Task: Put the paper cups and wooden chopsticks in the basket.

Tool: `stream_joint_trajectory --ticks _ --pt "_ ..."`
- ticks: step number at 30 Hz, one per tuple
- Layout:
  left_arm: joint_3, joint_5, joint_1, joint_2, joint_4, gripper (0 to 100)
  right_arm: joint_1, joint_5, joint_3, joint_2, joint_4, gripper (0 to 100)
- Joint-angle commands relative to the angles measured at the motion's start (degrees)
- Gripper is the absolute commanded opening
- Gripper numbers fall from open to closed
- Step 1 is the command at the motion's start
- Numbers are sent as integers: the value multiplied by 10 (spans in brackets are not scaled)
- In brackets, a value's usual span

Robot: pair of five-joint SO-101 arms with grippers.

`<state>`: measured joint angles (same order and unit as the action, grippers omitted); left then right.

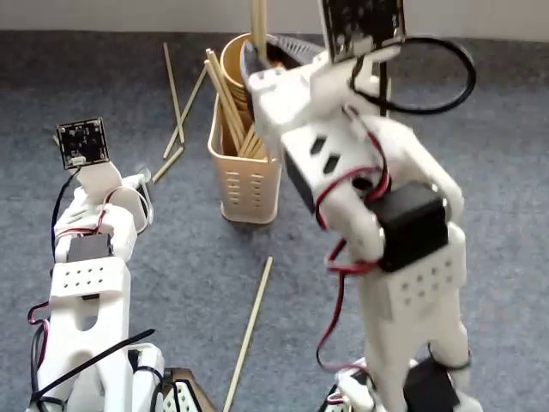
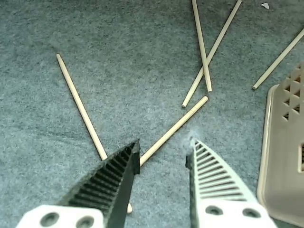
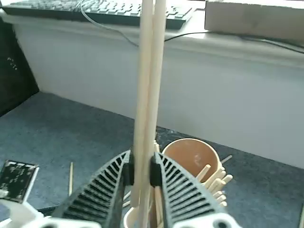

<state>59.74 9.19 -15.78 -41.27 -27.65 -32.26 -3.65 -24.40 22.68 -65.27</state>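
Basket partly filled, strays still out.
One chopstick (image 1: 249, 335) lies nearest you on the carpet (image 1: 480, 172). Your left tool (image 2: 165, 142) hangs spread above more loose chopsticks (image 2: 175, 128). Farther on, the basket (image 1: 249, 189) already holds a paper cup (image 3: 187, 152), and your right tool (image 3: 141, 161) pinches two chopsticks (image 3: 148, 71) upright over it.

The right gripper (image 3: 141, 164) pinches two wooden chopsticks (image 3: 148, 71) between its ribbed jaws, and the sticks run straight on past the fingertips. Taking the gripper's reach as twelve o'clock, a paper cup (image 3: 192, 153) sits close at one o'clock, with chopstick ends (image 3: 217, 181) poking up beside it. A loose chopstick (image 3: 71, 178) lies on the grey carpet (image 3: 57, 128) at ten o'clock.
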Motion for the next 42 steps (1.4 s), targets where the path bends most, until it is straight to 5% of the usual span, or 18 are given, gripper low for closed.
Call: stream_joint_trajectory --ticks 1,6,14,30,42 --pt "-1 2 15 -16 11 189 -16 8 268 115 175 6" --pt "-1 2 15 -16 11 189 -18 46 637 276 523 6" --pt "-1 2 18 -15 11 189 -1 75 655 204 616 6" --pt "3 1 27 -15 11 189 11 75 362 18 528 6" --pt "3 1 27 -15 11 189 61 72 505 -9 567 6"
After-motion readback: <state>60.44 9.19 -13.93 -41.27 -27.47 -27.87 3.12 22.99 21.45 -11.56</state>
